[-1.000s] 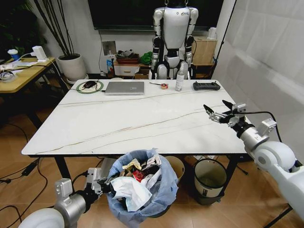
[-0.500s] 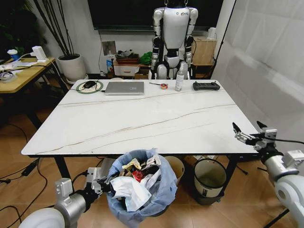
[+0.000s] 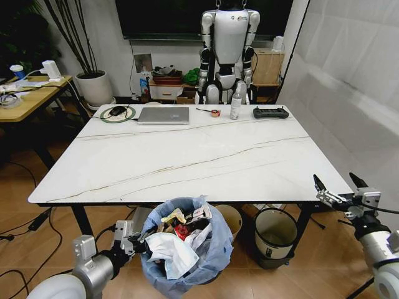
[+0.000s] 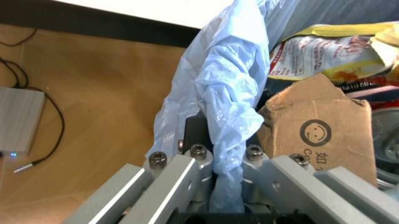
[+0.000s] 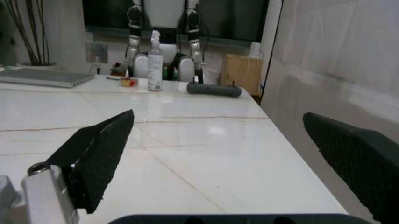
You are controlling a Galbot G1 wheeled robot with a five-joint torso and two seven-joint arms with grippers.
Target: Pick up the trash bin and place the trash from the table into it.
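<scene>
Hanging low at the bottom centre of the head view, just below the near edge of the worktop, the trash bin is in my grasp by its light-blue bag. My left gripper sits at the bin's left side in the lower left of the frame, and the left wrist view shows why the hold works: the left fingers are closed on a bunched fold of the liner with the rim between them, so the bin hangs from that pinch rather than standing on its own. I judge the grip is placed on the rim because that is the one part thin enough to clamp.

The trash is heaped inside, crumpled white tissue on top, a red wrapper and yellow scraps behind it; the wrist view adds a torn cardboard box and a printed packet pressed against the bag. I see no litter on the marble worktop, so the collecting looks finished to me.

My right gripper hovers at the lower right of the frame, off the worktop's right corner, its fingers spread wide and holding nothing. Far across the worktop remain a silver laptop, a bottle and a black controller.
</scene>
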